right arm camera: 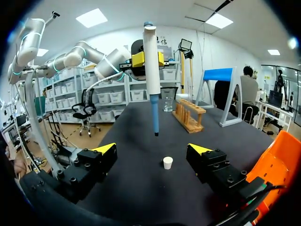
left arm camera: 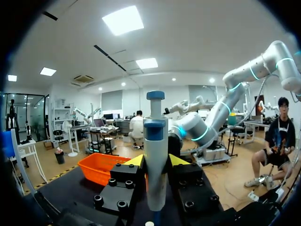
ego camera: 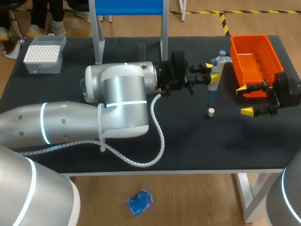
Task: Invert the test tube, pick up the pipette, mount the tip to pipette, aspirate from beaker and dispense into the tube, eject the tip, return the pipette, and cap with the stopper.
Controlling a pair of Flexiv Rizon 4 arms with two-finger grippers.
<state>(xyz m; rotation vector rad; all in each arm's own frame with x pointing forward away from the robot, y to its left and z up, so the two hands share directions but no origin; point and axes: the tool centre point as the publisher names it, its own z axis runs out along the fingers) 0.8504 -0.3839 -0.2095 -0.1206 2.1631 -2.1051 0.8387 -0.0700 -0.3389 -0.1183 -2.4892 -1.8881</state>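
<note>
My left gripper (ego camera: pixel 212 71) is shut on a white pipette (ego camera: pixel 211 92) with a blue lower shaft, held upright above the table right of the middle. In the left wrist view the pipette (left arm camera: pixel 155 155) stands between the yellow tips of the left gripper (left arm camera: pixel 155 161). A small white stopper (ego camera: pixel 211 112) lies on the table just below the pipette's end. My right gripper (ego camera: pixel 247 100) is open beside the orange bin. In the right wrist view the right gripper (right arm camera: pixel 153 149) faces the stopper (right arm camera: pixel 168 162) and the pipette (right arm camera: pixel 151 70). The beaker (right arm camera: pixel 168 104) and the wooden rack (right arm camera: pixel 189 115) stand further back.
An orange bin (ego camera: pixel 254 56) sits at the back right. A white tip box (ego camera: pixel 43 54) is at the back left. The beaker (ego camera: pixel 83 92) is partly hidden behind my left arm. A blue-topped frame (ego camera: pixel 99 42) stands at the table's rear.
</note>
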